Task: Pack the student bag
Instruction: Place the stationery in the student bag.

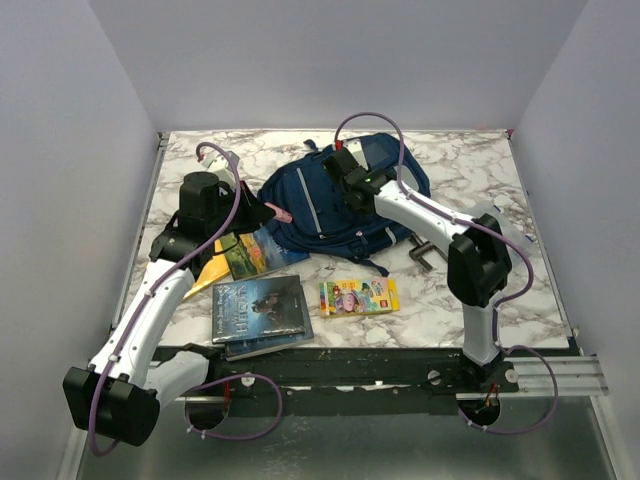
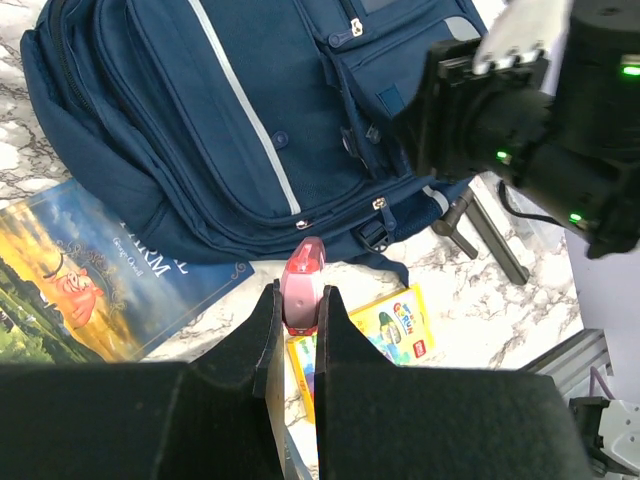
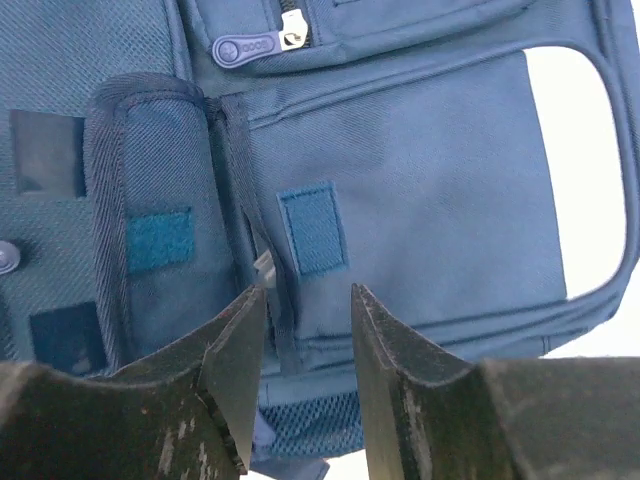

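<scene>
Left gripper [image 2: 302,305] is clamping a small pink item [image 2: 303,268] beside the student bag [image 2: 230,130]. Right gripper [image 3: 305,300] is hovering part-open, gripping nothing, over the front flap [image 3: 150,220], which probably needs lifting next

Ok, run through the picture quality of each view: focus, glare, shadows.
Top external: even light, sharp, soft shadows on the table. Left wrist: student bag crisp, left gripper nearly black around the pink tab. Right wrist: fabric weave sharp, table blown out white at right.
</scene>
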Controlling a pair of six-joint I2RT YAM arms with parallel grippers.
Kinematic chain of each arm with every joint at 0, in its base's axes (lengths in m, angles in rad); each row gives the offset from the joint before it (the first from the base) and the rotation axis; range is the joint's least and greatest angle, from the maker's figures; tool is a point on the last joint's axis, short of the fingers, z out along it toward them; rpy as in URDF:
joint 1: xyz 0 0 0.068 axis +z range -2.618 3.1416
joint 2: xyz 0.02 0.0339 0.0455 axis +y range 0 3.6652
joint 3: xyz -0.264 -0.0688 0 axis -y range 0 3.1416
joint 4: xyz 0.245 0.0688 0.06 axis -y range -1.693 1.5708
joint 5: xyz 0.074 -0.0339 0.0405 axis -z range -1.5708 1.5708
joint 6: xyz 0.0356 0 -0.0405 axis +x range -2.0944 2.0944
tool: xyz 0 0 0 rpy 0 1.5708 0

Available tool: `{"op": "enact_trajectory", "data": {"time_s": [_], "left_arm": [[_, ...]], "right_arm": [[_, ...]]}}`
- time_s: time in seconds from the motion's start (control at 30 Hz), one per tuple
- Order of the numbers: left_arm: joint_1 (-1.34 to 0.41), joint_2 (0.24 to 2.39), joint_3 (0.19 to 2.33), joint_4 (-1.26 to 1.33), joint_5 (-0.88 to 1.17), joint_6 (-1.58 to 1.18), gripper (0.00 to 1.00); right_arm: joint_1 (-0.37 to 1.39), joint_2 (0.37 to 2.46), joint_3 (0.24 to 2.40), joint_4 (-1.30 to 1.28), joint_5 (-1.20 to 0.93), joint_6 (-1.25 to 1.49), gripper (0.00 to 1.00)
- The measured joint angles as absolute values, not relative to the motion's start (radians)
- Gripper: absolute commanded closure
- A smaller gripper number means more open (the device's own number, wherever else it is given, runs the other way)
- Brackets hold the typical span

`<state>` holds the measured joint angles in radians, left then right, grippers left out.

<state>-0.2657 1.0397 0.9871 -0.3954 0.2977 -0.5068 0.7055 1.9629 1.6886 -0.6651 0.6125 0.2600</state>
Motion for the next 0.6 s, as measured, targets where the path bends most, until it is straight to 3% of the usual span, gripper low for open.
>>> {"op": "enact_trajectory", "data": {"time_s": [0.3,0.6], "left_arm": [[-0.266,1.044,0.987,-0.392,0.323,-0.513,1.00],[-0.266,1.071,0.919,-0.241,0.442,-0.637,1.00]], "right_arm": [[0.705,2.104,1.770,-0.693,0.627,0.186,0.56],[0.701,2.117,1.765,-0.612,0.669,0.157,0.83]]}}
